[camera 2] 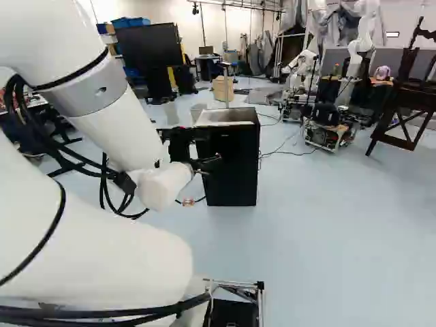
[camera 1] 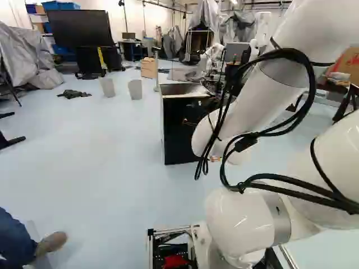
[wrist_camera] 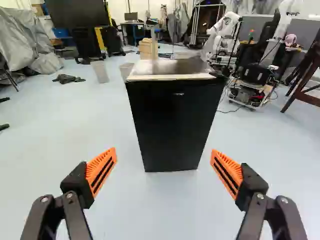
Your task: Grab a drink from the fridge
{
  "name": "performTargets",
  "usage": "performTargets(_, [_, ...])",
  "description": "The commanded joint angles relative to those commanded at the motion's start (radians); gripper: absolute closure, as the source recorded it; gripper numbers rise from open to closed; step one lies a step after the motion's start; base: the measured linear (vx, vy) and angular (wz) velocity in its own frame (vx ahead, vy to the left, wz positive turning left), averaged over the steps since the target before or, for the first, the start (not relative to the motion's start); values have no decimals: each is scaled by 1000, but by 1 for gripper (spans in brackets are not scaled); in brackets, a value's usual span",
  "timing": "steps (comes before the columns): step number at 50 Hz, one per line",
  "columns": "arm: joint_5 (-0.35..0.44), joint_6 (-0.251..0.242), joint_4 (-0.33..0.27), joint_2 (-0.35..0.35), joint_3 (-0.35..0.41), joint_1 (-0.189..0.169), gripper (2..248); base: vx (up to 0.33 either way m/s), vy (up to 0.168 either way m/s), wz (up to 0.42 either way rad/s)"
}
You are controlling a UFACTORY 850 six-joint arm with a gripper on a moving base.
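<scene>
Fridge (wrist_camera: 172,125) ahead of fingers (wrist_camera: 101,167) (spread wide)

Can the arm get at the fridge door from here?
Probably yes: the open gripper faces the closed door of the fridge, and nothing shows in the way. Floor does lie between them, so the base may need to drive closer.

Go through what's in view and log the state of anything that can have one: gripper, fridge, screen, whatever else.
Gripper: open, nothing between its fingers.
Fridge: upright, door shut.
Drink: not visible.
Large screen: upright, dark.
Bin nearer the screen: upright.
Other bin: upright.
Dark cloth: crumpled on the floor.
</scene>
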Motion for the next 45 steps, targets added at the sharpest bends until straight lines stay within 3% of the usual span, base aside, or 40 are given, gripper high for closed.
performTargets(45, [0,0,0,0,0,0,3,25,3,-4])
